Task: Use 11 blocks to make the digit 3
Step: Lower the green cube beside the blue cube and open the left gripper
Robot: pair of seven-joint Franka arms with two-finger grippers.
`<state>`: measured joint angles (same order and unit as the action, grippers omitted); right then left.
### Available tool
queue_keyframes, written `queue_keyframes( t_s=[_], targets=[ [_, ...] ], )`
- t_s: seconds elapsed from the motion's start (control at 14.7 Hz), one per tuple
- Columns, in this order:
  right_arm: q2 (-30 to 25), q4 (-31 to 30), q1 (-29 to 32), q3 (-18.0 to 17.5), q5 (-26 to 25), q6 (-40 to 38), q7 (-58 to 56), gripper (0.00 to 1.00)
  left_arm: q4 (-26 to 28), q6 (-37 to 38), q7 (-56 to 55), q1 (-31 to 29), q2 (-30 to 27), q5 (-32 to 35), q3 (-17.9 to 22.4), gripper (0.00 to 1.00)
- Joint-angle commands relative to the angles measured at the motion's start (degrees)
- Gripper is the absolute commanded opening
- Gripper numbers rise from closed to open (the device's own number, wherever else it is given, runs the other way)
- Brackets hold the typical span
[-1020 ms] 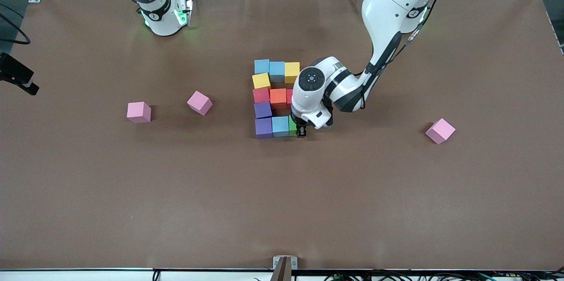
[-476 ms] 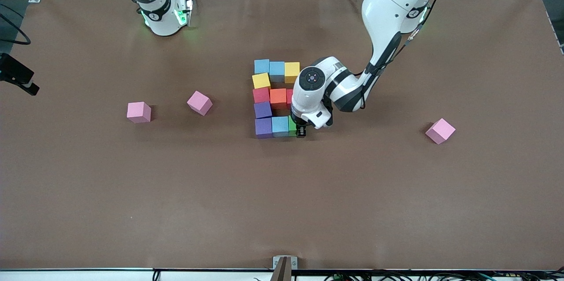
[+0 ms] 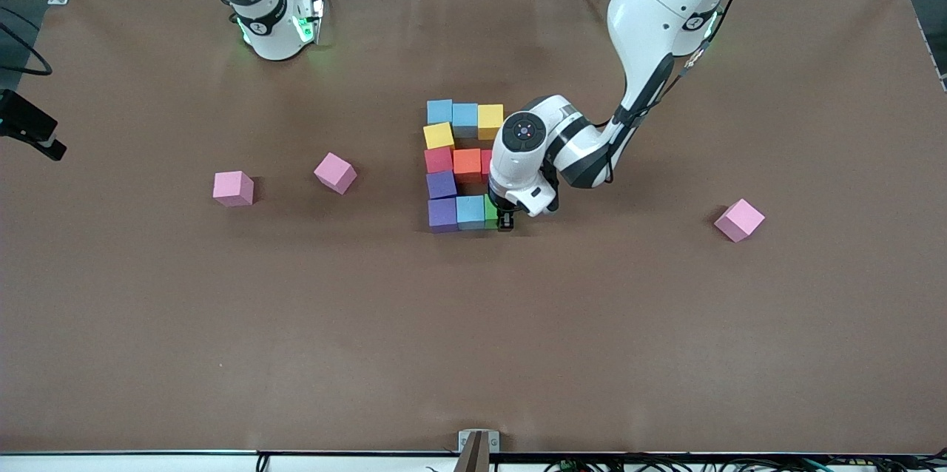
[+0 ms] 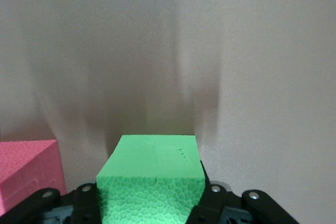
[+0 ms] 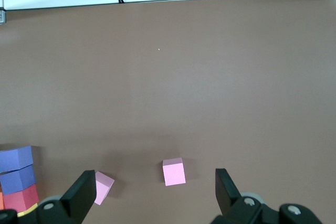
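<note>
The blocks form an E-like figure (image 3: 459, 165) at the table's middle: light blue (image 3: 439, 111), light blue (image 3: 464, 115) and yellow (image 3: 490, 120) farthest from the front camera. The bar nearest that camera is purple (image 3: 442, 213), light blue (image 3: 470, 210) and green (image 3: 490, 211). My left gripper (image 3: 505, 220) is down at this bar's end toward the left arm, opening around the green block (image 4: 152, 169), which rests on the table beside the light blue one. The arm's hand hides part of a red block (image 3: 486, 161). My right gripper (image 5: 152, 192) hangs open and holds nothing, up near its base.
Three pink cubes lie loose: two (image 3: 233, 188) (image 3: 335, 172) toward the right arm's end, one (image 3: 739, 220) toward the left arm's end. The right wrist view shows two pink cubes (image 5: 174, 171) (image 5: 103, 187) on bare brown table (image 3: 473, 339).
</note>
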<state>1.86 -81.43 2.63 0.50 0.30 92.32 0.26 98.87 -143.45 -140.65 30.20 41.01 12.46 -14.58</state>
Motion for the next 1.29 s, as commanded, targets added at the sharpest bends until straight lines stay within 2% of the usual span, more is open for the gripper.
queue_keyframes(
  t_s=[0.0, 0.07, 0.14, 0.48, 0.61, 1.22],
  targets=[
    [-0.2, -0.3, 0.2, -0.2, 0.4, 0.2, -0.6, 1.0, -1.0, -1.7, -1.1, 0.5, 1.7, 2.0, 0.6, 0.8],
    [-0.2, -0.3, 0.2, -0.2, 0.4, 0.2, -0.6, 1.0, -1.0, -1.7, -1.1, 0.5, 1.7, 2.4, 0.6, 0.97],
    [-0.2, -0.3, 0.2, -0.2, 0.4, 0.2, -0.6, 1.0, -1.0, -1.7, -1.1, 0.6, 1.6, 3.1, 0.6, 0.99],
    [-0.3, -0.3, 0.2, -0.2, 0.5, 0.2, -0.6, 1.0, -1.1, -1.0, -1.0, 0.1, 0.0, 4.2, 0.6, 1.0],
    [-0.3, -0.3, 0.2, -0.2, 0.5, 0.2, -0.7, 1.0, -0.5, -0.3, -1.4, -0.1, -2.7, 4.1, 0.4, 1.0],
    [-0.3, -0.3, 0.3, -0.2, 0.5, 0.2, -0.6, 1.0, -1.1, 13.7, 1.7, -0.8, -15.5, 4.1, 0.3, 1.0]
  ],
)
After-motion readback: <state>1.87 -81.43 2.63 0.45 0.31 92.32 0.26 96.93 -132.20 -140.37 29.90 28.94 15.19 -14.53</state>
